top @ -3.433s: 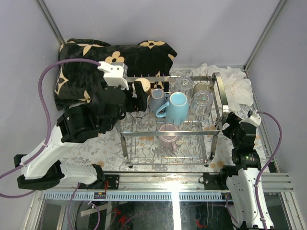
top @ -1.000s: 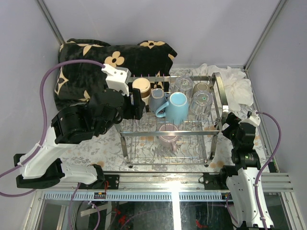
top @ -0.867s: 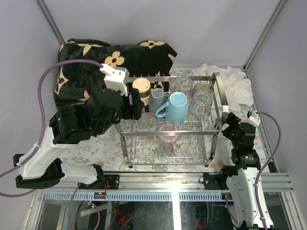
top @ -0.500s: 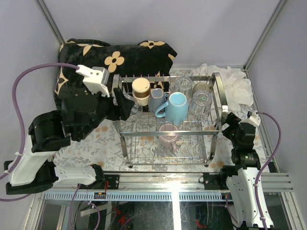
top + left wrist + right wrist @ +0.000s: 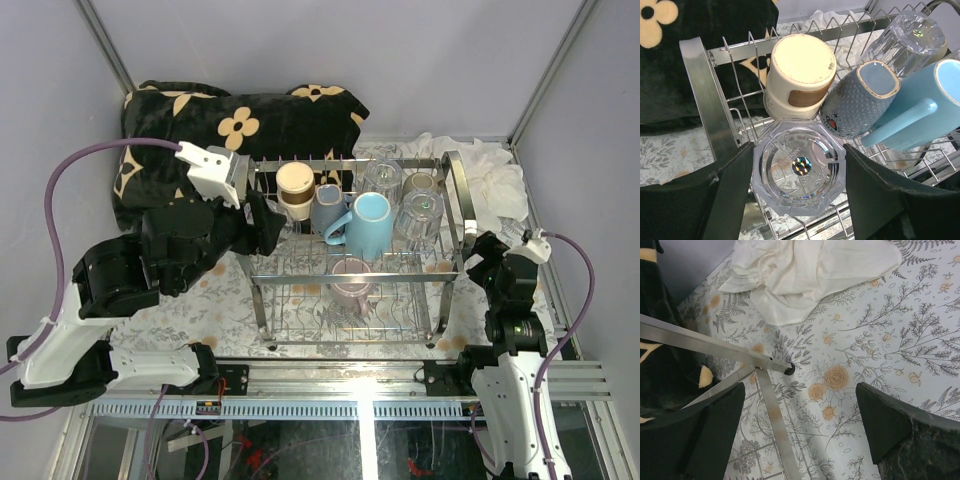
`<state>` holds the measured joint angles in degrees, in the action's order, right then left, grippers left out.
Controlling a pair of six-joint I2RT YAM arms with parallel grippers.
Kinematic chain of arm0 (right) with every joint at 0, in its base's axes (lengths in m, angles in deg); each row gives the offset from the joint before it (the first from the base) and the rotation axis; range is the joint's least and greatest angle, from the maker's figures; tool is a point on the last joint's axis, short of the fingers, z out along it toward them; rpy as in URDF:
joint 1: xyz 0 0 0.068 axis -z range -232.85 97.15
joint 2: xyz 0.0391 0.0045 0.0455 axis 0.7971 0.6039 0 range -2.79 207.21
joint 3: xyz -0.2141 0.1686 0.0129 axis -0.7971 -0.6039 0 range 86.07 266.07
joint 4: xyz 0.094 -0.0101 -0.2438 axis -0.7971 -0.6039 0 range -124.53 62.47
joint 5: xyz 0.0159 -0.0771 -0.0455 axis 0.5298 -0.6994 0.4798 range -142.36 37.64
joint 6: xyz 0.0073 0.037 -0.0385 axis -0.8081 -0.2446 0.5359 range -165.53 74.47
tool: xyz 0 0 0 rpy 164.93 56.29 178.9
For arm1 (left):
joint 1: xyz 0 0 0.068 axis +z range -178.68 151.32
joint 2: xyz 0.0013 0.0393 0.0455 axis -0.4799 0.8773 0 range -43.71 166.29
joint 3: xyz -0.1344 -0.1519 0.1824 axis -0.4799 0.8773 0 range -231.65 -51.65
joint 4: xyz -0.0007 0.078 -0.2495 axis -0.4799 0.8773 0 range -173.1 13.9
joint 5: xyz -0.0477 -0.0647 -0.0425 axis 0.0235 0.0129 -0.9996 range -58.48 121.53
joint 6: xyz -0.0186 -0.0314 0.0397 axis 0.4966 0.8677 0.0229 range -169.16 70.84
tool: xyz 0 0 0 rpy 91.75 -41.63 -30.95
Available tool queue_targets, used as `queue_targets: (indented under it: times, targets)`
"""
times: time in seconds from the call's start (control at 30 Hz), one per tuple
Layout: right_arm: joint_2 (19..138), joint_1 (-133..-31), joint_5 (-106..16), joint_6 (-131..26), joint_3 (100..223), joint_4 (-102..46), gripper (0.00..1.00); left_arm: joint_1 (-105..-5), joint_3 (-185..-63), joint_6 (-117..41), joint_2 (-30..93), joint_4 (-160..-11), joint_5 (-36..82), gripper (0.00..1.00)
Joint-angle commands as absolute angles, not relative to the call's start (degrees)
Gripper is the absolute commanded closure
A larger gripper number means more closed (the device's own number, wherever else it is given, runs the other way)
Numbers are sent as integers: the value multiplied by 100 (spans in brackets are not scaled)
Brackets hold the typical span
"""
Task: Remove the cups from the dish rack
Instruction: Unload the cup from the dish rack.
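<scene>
One clear ribbed glass (image 5: 800, 172) sits between our left fingers (image 5: 732, 200) inside the dish rack (image 5: 702, 90); next we lift straight up; our right fingers (image 5: 705, 432) gape empty.

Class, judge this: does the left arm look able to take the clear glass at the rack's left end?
Probably yes: the left gripper straddles the upturned clear glass with nothing between; the cream cup stands close behind.

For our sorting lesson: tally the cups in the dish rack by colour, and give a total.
Clear glasses: 3
Blue mugs: 2
Cream or beige cups: 2
Pink cup: 1
Total: 8
</scene>
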<state>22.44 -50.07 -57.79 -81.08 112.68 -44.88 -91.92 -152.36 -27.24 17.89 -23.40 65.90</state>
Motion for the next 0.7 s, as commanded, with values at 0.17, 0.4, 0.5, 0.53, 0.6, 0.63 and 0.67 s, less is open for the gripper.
queue_targets:
  times: [0.17,0.4,0.5,0.53,0.6,0.63,0.67]
  targets:
    - [2323,-5013,-5885,-8080,11326,-4217,1,-9172,-15234,-3094,2029,-2575,6547,100]
    - [2282,-5013,-5859,-8100,11244,-4205,0,-9171,-15541,-3298,2531,-2300,6460,96]
    - [2254,-5013,-5855,-8093,11227,-4204,0,-9177,-15622,-3303,2585,-2289,6455,91]
    - [2252,-5008,-5857,-8097,11226,-4207,1,-9171,-15628,-3295,2583,-2285,6454,90]
    - [2249,-5013,-5853,-8096,11222,-4206,1,-9176,-15595,-3291,2568,-2282,6454,76]
    - [2246,-5013,-5850,-8095,11218,-4204,1,-9177,-15553,-3282,2550,-2285,6452,73]
    - [2244,-5013,-5851,-8096,11217,-4205,1,-9174,-15509,-3281,2544,-2282,6457,72]
